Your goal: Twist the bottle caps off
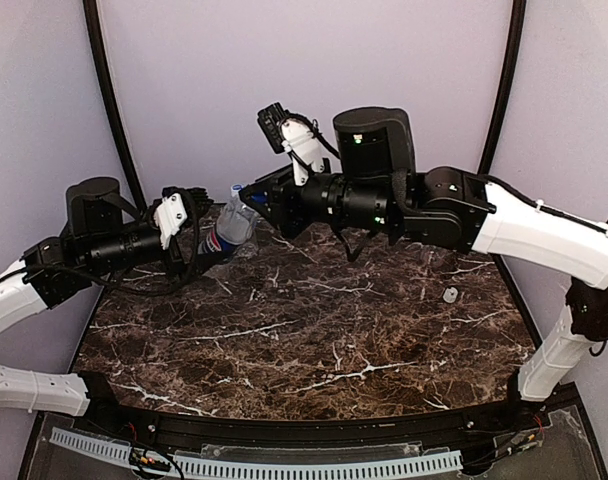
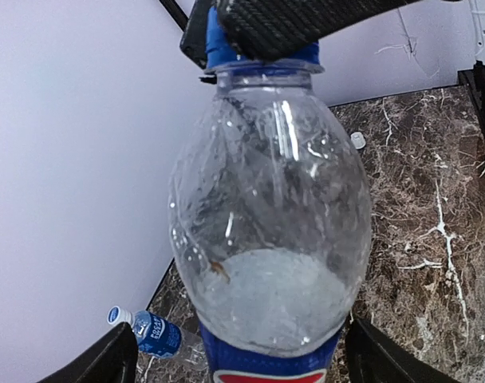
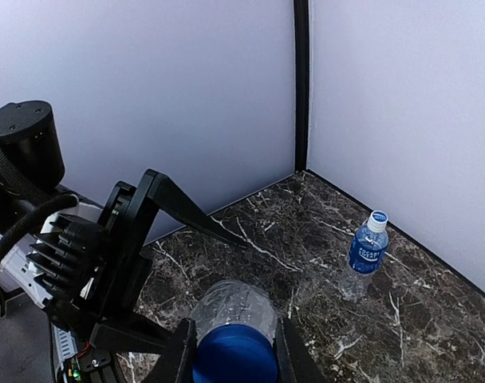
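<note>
Blue cap (image 3: 234, 357) clenched in right fingers (image 3: 181, 361); Pepsi bottle (image 2: 270, 239) between released left fingers (image 2: 386, 361); contents unclear.

Pepsi bottle (image 2: 270, 239): filling the centre, clear and crumpled, neck pointing up.
Blue cap (image 2: 226, 54): sitting on the neck; right gripper (image 2: 262, 40) clamping it.
Left gripper (image 2: 241, 363): jaws standing wide, clear of the bottle.
Blue-labelled bottle (image 2: 151, 331): showing lower left, beside the wall (image 2: 75, 159).
White cap (image 2: 356, 140): lying loose on the marble table (image 2: 434, 199).
</note>
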Controlling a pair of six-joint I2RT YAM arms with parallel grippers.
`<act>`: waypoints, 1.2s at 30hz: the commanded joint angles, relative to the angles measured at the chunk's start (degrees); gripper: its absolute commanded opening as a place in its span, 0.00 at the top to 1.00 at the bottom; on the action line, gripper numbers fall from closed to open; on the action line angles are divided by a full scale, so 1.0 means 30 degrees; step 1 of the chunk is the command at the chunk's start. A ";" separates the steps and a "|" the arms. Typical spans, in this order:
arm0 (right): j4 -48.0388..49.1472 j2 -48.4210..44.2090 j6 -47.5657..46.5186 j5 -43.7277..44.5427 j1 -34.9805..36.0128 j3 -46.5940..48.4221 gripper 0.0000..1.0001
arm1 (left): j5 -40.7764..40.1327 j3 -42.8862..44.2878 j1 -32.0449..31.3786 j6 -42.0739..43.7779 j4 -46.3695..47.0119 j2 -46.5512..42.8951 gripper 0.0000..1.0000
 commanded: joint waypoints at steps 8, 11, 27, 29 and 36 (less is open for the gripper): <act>0.3030 -0.1525 0.2872 -0.3351 -0.0392 -0.1667 1.00 | -0.0561 -0.1284 -0.0088 0.1569 0.0076 0.0049 0.15; 0.3023 -0.1614 0.3190 -0.3464 -0.0546 -0.1919 1.00 | -0.0975 -0.1201 -0.0064 0.1403 0.0332 0.0013 0.28; 0.0336 -0.2060 0.9235 -0.5310 -0.2838 -0.2638 0.23 | -0.9498 -0.2558 -0.0261 1.0234 0.4027 0.0486 0.59; 0.0307 -0.1875 0.9851 -0.5497 -0.3128 -0.2697 0.21 | -0.9661 -0.2660 -0.0280 1.0668 0.4353 0.0524 0.59; 0.0211 -0.0804 1.0346 -0.6412 -0.3829 -0.2295 0.16 | -0.9393 -0.2794 -0.0497 1.0921 0.4446 0.0477 0.59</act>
